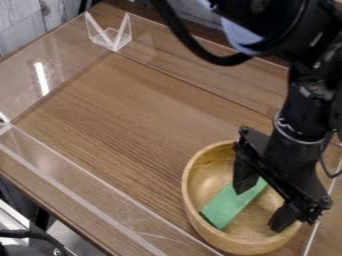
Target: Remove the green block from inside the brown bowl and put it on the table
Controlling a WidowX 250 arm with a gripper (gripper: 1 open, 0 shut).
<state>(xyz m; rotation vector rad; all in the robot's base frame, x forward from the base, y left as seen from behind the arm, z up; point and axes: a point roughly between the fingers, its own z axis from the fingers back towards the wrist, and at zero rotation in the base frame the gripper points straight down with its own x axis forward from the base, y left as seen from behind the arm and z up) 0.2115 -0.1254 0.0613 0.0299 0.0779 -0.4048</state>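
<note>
Gripper [267, 192], jaws spread wide and empty, has one finger over the upper end of the green block [230, 206] lying aslant inside the brown bowl [201, 188]; a fingertip catching the thick rim or sloping wall may tip the bowl or nudge the block aside.

No readable text, label or number shows anywhere.

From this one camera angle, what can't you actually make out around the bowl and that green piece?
- Green block: its upper end is hidden behind the gripper, so contact cannot be judged.
- Brown bowl: its right rim is covered by the arm and gripper.
- Table: its right part is hidden behind the arm and cut off by the picture's edge.
- Fingertips: blurred, dark against the bowl.
</note>
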